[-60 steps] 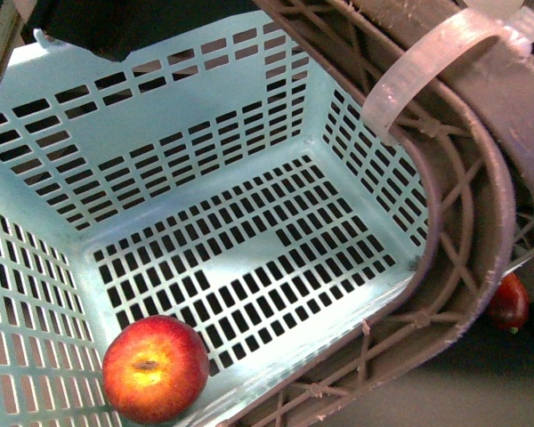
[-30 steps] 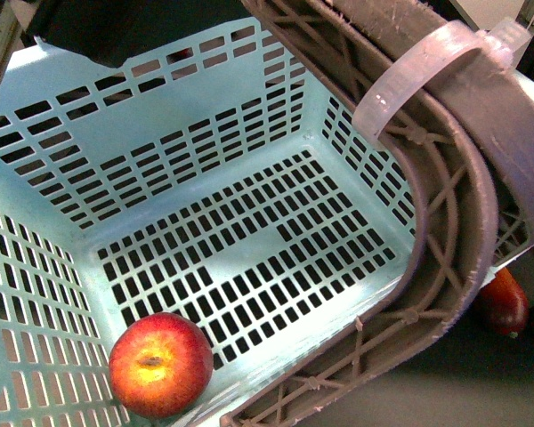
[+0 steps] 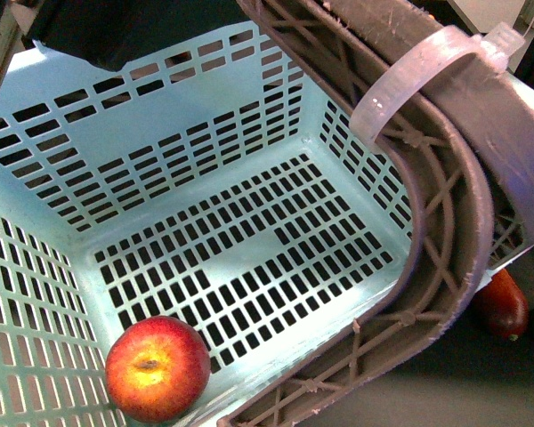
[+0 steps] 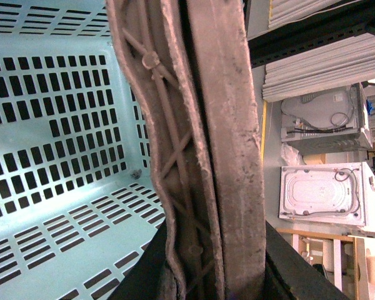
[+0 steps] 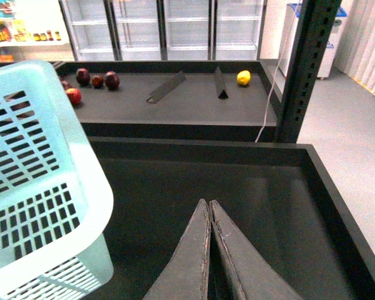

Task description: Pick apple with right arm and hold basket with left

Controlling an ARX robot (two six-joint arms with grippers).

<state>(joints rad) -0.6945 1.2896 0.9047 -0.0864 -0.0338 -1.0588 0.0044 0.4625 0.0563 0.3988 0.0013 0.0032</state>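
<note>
The apple (image 3: pixel 156 367) sits in the near-left floor corner of the basket (image 3: pixel 160 116). It's probably firm, smooth and a bit slippery, so I'd pinch it across the middle. The left gripper (image 4: pixel 212 269) clamps the handle (image 4: pixel 225 125), and the right gripper (image 5: pixel 208 203) is pinched closed on nothing. Versus 1 s ago, the handle's shifted slightly and the apple has barely moved.

front: close above basket (image 3: pixel 160 111) | left wrist: against its handle (image 4: pixel 228 125) | right wrist: outside same basket

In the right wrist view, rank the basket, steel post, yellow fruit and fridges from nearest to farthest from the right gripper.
1. Basket, beside the right gripper.
2. Steel post, at the tray's far edge.
3. Yellow fruit, on the shelf beyond.
4. Fridges, at the very back.
</note>
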